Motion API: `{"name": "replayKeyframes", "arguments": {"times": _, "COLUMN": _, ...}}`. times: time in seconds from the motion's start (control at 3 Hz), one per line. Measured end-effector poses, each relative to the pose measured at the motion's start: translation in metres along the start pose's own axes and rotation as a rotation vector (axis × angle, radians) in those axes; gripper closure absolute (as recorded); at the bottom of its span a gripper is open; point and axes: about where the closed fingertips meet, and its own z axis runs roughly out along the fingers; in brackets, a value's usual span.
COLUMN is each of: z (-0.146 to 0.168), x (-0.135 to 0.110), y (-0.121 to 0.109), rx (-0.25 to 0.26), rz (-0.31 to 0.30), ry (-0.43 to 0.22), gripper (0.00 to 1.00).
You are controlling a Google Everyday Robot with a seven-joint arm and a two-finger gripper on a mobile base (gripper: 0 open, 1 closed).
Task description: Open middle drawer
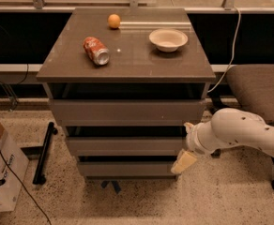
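- Speckled terrazzo floor (137, 205) runs under a grey-brown cabinet, and a dark wall with a pale rail stands behind it.
- The cabinet's flat top (137, 64) bears a crushed red can (96, 50) lying on its side, an orange (114, 21) near the back edge, and a white bowl (168, 39) towards the right.
- Three handleless fronts stack below: the tall top drawer (127, 111), the middle drawer (123, 146) under it, and the bottom drawer (125, 168) nearest the floor. The middle drawer looks pushed in, with a dark gap above its panel.
- A cardboard box (1, 177) sits at the left with a black cable across it, and a black bar (44, 151) lies on the floor beside the cabinet.
- A padded chair (259, 90) stands to the right, behind the white arm (240, 132), and a white cord (232, 41) hangs near it.
- The gripper (183, 162) hangs at the cabinet's right front corner, its cream tip angled down-left, just beside the right end of the middle drawer and over the bottom drawer's corner. I cannot tell whether it touches either front, but it is fully open and holds nothing.
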Motion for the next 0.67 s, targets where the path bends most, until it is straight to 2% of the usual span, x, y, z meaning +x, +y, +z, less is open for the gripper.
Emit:
{"name": "replayKeyframes", "arguments": {"times": 0.33, "z": 0.0674, "x": 0.0156, "y": -0.0309, "rx": -0.029, "rz": 0.064, "ry": -0.022, "gripper": 0.0}}
{"name": "replayKeyframes", "arguments": {"times": 0.67, "z": 0.0675, "x": 0.0156, "y": -0.0308, "rx": -0.029, "rz": 0.064, "ry": -0.022, "gripper": 0.0}}
